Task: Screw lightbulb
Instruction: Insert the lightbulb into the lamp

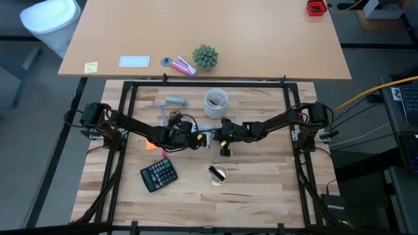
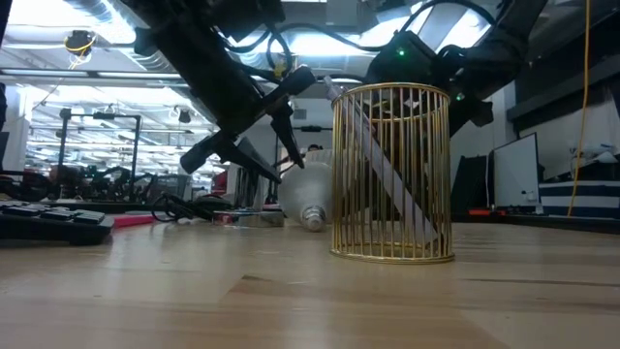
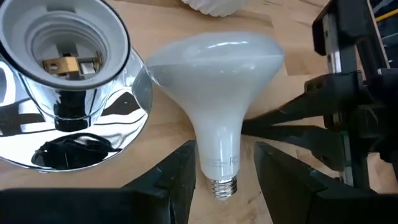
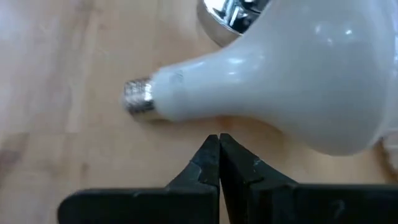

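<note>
The white lightbulb (image 3: 214,93) lies on its side on the wooden table, with its grey screw base (image 3: 224,186) toward my left gripper; it also shows in the high view (image 1: 206,138) and the low view (image 2: 302,197). My left gripper (image 3: 224,168) is open, not yet around the bulb's narrow neck. My right gripper (image 4: 219,140) is shut, its tips pointing at the side of the bulb's neck from the table's right. The round silver socket (image 3: 65,87) lies beside the bulb, its opening toward my left wrist camera. My left gripper hovers above the bulb's screw-base end, fingers slanting down. My right gripper's shut tips (image 3: 255,127) reach the neck's side; I cannot tell whether they touch.
A gold wire basket (image 1: 217,173) stands near the front, and hides part of the low view (image 2: 392,174). A black calculator (image 1: 159,175) lies at the front left. A pale cup (image 1: 216,100) stands at the back. A black cord (image 1: 173,121) runs near the socket.
</note>
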